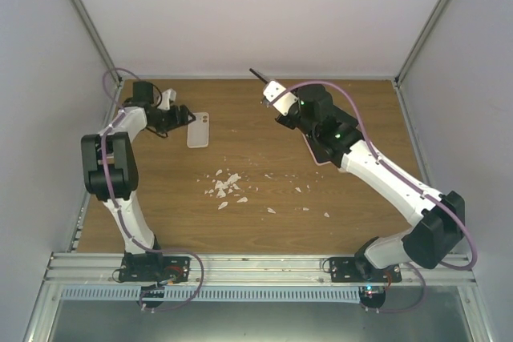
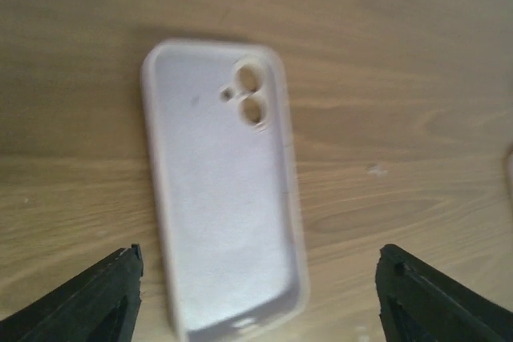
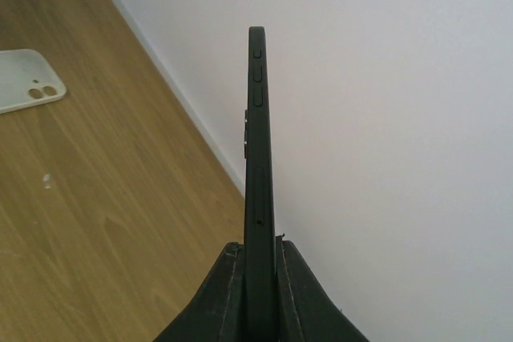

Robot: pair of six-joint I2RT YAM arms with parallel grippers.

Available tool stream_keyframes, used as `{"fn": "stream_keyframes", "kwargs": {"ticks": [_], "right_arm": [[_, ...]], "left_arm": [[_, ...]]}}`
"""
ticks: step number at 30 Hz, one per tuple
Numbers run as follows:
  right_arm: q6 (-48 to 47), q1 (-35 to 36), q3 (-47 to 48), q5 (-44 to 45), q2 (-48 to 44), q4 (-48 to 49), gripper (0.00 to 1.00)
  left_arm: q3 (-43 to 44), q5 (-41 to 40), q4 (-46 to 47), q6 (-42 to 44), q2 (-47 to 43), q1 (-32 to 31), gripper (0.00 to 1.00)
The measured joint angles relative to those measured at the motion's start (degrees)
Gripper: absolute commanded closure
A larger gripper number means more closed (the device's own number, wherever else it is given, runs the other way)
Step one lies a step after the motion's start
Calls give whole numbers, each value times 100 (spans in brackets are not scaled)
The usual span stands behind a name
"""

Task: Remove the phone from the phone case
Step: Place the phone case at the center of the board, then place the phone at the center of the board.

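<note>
I find the right gripper (image 3: 258,282) clamped shut on the phone (image 3: 256,142). In the right wrist view the phone shows edge-on, a dark slab standing straight up from between the pads, with its side buttons visible. In the overhead view the phone (image 1: 256,76) is held clear of the table (image 1: 361,110), around the far middle, and its free end points toward the far side.

The left gripper (image 2: 258,278) has its jaws spread wide and holds nothing. Its fingers (image 2: 104,294) sit on either side of the phone case (image 2: 224,198) without touching it. The phone case is white and empty. It lies flat on the wood with its inside facing up and its camera cut-outs at the end away from the gripper. In the overhead view it (image 1: 198,130) lies at the far left of the table, just right of the left gripper (image 1: 178,115) and well apart from the phone.

White scraps (image 1: 227,186) are scattered over the middle of the table. A pink flat object (image 1: 311,148) lies partly under the right arm, and I cannot tell what it is.
</note>
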Motion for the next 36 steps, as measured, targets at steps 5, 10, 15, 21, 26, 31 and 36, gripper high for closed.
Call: {"fn": "stream_keyframes", "kwargs": {"ticks": [5,10,15,21,26,31,36], "right_arm": [[-389,37,26,341,72,407,99],[-887,166,26,765,103,949,100],[-1333,398,-46,1180,103,1744,99],[-2614,876,-1145,1982,216,4282,99],[-3915,1241,-1790,2363,732,6024,100],[-5012,1639,-1917,2544,1215,7377,100],[-5860,1897,-1915,2638,1502,8467,99]], "left_arm": [[-20,470,144,-402,-973,0,11],[-238,1163,752,-1154,-2022,0,10],[-538,1668,1495,-2004,-2684,0,10],[-616,2085,2260,-3082,-3003,0,9],[-553,2190,2686,-3735,-3136,-31,8],[-632,2127,2955,-4131,-3449,-343,7],[-883,1904,2988,-4347,-3755,-883,10]]}}
